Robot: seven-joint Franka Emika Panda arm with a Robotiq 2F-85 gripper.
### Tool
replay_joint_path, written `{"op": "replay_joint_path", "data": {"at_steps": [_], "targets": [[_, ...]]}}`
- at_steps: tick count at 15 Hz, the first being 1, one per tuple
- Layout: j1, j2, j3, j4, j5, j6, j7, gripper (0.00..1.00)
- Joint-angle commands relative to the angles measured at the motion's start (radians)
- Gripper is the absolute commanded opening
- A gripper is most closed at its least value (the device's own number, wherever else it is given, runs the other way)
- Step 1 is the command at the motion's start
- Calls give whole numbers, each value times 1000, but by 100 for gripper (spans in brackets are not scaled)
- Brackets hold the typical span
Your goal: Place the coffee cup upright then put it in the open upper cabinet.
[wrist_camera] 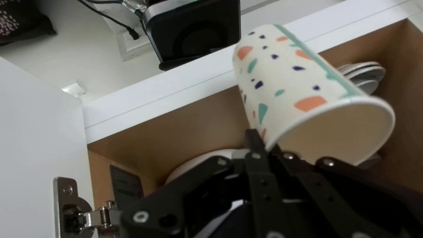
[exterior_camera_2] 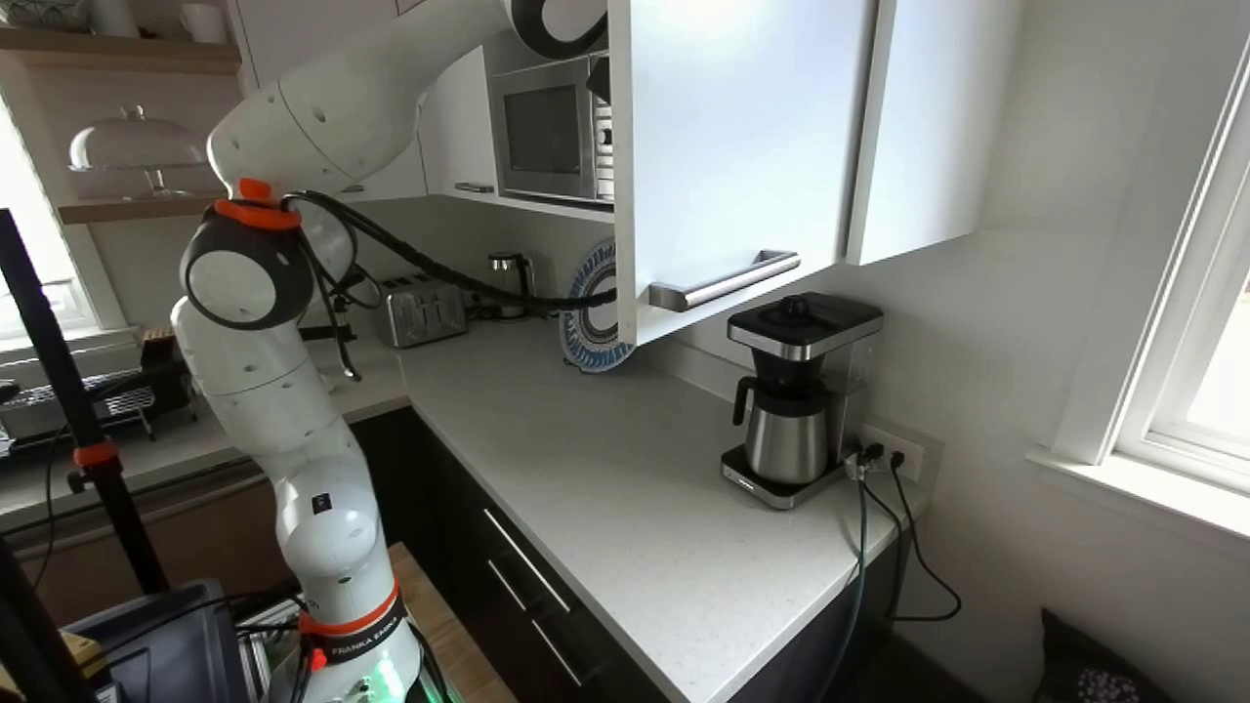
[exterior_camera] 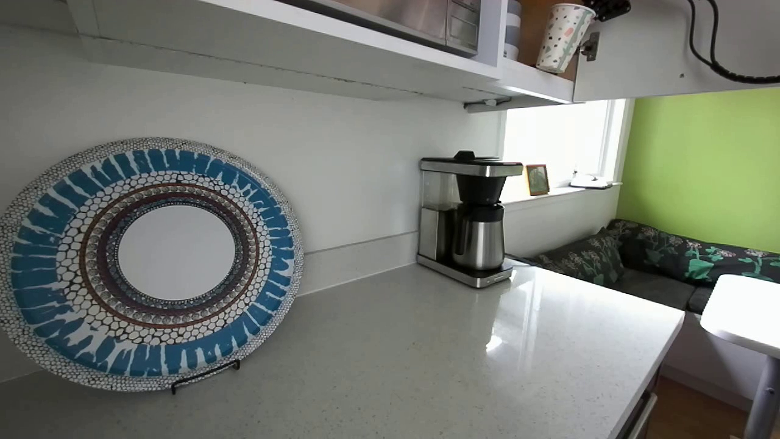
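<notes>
Pinches the rim of a white cup (wrist_camera: pixel 284 74) in a black gripper (wrist_camera: pixel 266 145), with jaws squeezed together on the thin wall. Holds the cup at a slant, mouth uppermost, flecked with coral, green and dark blue. Hangs in the opening of the upper cabinet (exterior_camera: pixel 533 84), over the white front edge and near the metal hinge (exterior_camera: pixel 590 47). Cannot tell from these angles about contact between cup and cabinet. Shows, in the wrist view, a stack of pale round things (wrist_camera: pixel 363 73) inside the cabinet. Reaches up behind the wide-open door (exterior_camera_2: pixel 747 137) with the white arm (exterior_camera_2: pixel 322 127) in an exterior view, with cup and gripper hidden there. Shows, in both exterior views, a black-and-steel coffee maker (exterior_camera: pixel 439 235) below on the pale counter (exterior_camera: pixel 365 353), well apart from a round blue patterned plate (exterior_camera: pixel 279 241) standing on edge. Includes a microwave (exterior_camera_2: pixel 542 132) in the next bay and, farther off, a steel toaster (exterior_camera_2: pixel 425 312).
</notes>
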Motion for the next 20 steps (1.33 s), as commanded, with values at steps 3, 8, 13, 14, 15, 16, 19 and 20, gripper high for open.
{"op": "replay_joint_path", "data": {"at_steps": [3, 8, 13, 14, 15, 16, 19, 20], "targets": [[-33, 81, -37, 131, 104, -53, -3, 1], [-52, 126, -7, 172, 72, -54, 56, 1], [-19, 159, 1, 182, 42, -21, 129, 1], [-20, 167, 3, 192, 42, -19, 148, 1], [-20, 174, 5, 199, 38, -15, 165, 1], [-21, 182, 5, 209, 43, -17, 185, 1], [-19, 199, 8, 226, 35, -15, 228, 29], [-19, 205, 8, 232, 32, -13, 245, 31]]}}
